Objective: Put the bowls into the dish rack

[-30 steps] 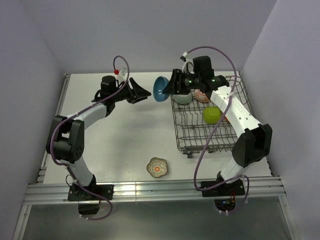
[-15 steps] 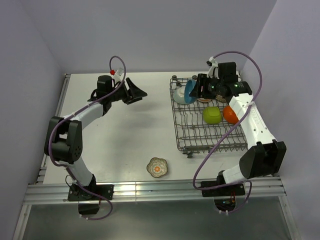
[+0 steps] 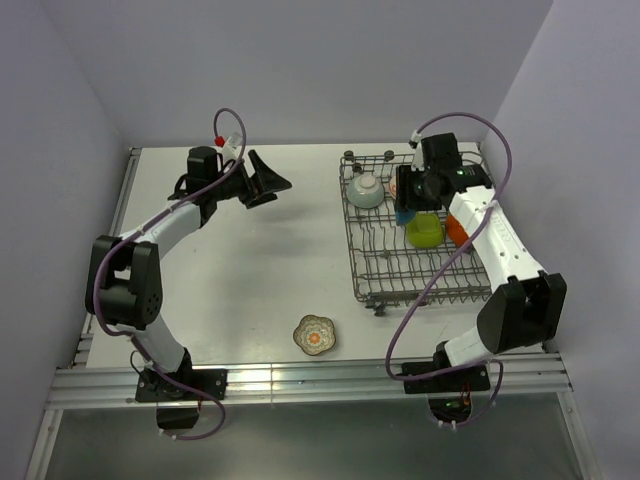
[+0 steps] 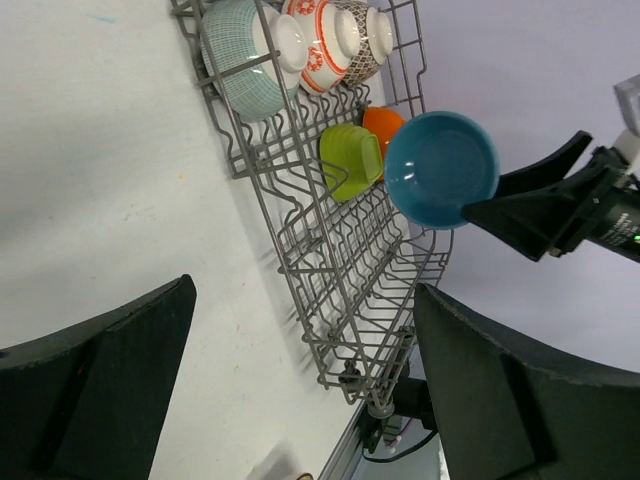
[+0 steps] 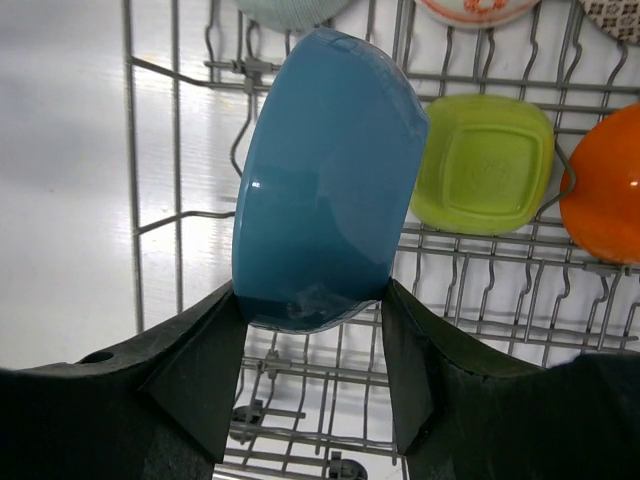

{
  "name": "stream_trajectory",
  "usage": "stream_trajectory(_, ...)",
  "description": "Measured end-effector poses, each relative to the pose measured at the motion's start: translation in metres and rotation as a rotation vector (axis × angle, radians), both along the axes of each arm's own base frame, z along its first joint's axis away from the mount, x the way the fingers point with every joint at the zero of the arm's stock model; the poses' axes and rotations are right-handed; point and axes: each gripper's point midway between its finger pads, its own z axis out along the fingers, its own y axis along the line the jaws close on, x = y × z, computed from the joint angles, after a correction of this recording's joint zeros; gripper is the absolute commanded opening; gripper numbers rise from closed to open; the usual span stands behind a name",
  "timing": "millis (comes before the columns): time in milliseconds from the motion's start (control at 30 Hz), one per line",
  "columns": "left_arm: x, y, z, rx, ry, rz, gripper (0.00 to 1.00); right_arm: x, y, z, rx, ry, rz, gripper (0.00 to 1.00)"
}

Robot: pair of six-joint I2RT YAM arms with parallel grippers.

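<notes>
My right gripper [image 5: 312, 300] is shut on the rim of the deep blue bowl [image 5: 325, 170], holding it on edge over the dish rack [image 5: 180, 215], just left of a green-bottomed bowl [image 5: 485, 165] and an orange-bottomed one [image 5: 605, 195]. From above, the right gripper [image 3: 408, 205] hangs over the rack's [image 3: 385, 270] far middle. A pale teal bowl [image 3: 366, 190] and two patterned bowls [image 4: 320, 40] stand in the rack's back row. The scalloped floral bowl [image 3: 315, 334] lies on the table near the front. My left gripper [image 3: 275, 180] is open and empty, far left of the rack.
The rack fills the right side of the white table [image 3: 240, 270], close to the right wall. The rack's front rows of tines [image 3: 410, 275] hold nothing. A raised lip [image 3: 130, 200] runs along the table's left edge.
My right gripper carried the blue bowl from the rack's left edge to above its middle, beside the green bowl. My left gripper opened wider and drew slightly back to the left.
</notes>
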Motion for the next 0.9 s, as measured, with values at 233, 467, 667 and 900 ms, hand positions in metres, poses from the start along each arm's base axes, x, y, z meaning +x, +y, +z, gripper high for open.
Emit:
stream_trajectory(233,0.005,0.015,-0.001,0.001,0.010,0.023,0.99,0.001,-0.005,-0.036,-0.090,0.095,-0.011,0.00)
stream_trajectory(467,0.007,0.020,0.000,-0.005,0.014,0.028,1.00,0.000,-0.013,-0.047,-0.150,0.119,-0.025,0.00)
stream_trajectory(667,0.007,0.021,0.001,-0.012,0.017,0.028,0.99,0.000,-0.009,-0.058,-0.178,0.145,-0.009,0.00)
stream_trajectory(900,0.010,0.025,0.002,-0.017,0.013,0.039,0.99,0.000,-0.002,-0.069,-0.205,0.171,0.013,0.00)
